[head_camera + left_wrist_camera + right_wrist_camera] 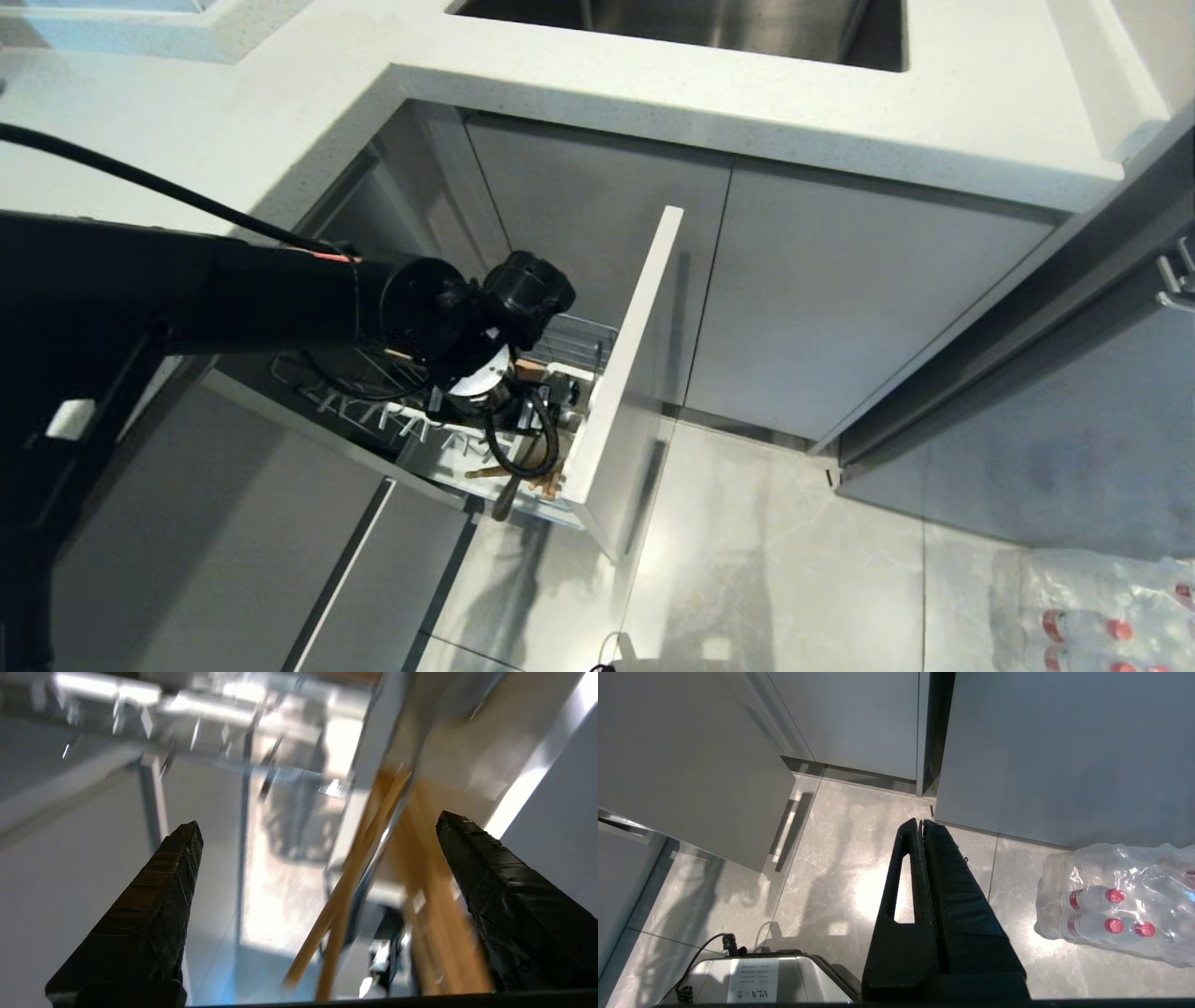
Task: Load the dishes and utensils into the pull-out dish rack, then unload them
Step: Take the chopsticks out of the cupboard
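Thin light wooden chopsticks [345,896] are seen racked; left claw [317,830], spread wide and empty, is poised above them.

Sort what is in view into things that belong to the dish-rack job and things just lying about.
Part of the job:
- pull-out dish rack, slid out
- chopsticks, standing in the rack
- left tool, open over the rack

Just lying about:
- pack of water bottles on the floor
- sink
- double-door cabinet
- right tool, shut, parked

Light-grey front panel [624,373], speckled white countertop [840,103], tan chopsticks [345,896], black left hand [317,830], red-capped bottles [1106,910]
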`<state>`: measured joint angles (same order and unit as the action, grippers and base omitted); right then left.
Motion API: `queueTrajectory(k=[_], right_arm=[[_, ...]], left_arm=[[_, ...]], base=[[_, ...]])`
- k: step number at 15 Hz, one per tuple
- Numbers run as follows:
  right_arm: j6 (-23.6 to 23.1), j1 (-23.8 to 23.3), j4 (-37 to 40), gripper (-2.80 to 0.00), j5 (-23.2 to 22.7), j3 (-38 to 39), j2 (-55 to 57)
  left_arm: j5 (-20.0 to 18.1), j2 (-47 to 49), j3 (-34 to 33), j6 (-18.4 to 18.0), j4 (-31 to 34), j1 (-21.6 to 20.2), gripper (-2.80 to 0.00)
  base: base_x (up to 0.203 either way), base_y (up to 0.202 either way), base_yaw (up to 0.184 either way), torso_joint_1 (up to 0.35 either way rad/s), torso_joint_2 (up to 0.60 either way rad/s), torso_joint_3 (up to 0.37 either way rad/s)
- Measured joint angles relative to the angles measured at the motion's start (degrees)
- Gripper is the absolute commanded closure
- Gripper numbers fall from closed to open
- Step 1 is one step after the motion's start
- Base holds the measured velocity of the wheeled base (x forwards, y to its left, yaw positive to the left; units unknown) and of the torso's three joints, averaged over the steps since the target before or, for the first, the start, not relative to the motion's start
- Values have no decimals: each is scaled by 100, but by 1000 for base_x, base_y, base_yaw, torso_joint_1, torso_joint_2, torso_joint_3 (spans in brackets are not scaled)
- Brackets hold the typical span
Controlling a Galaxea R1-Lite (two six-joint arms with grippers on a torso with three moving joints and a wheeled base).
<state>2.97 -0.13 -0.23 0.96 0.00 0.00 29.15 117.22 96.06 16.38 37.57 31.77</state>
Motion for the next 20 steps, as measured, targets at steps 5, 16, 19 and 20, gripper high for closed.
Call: queueTrajectory(k=[5, 16, 19, 20], right_arm=[[0, 0, -1, 0, 0, 0, 0], [0, 2, 0, 0, 0, 0, 0], [0, 2, -1, 0, 0, 0, 0], [0, 0, -1, 0, 0, 0, 0]], left_arm=[[18, -90, 147, 170, 695, -15, -280], [-1212, 338, 616, 176, 1990, -286, -280], [-1374, 676, 993, 63, 2288, -360, -280], [-1386, 784, 1112, -11, 2440, -379, -280]], base=[[0, 0, 0, 0, 0, 0], [0, 0, 0, 0, 0, 0], [0, 0, 0, 0, 0, 0], [0, 0, 0, 0, 0, 0]])
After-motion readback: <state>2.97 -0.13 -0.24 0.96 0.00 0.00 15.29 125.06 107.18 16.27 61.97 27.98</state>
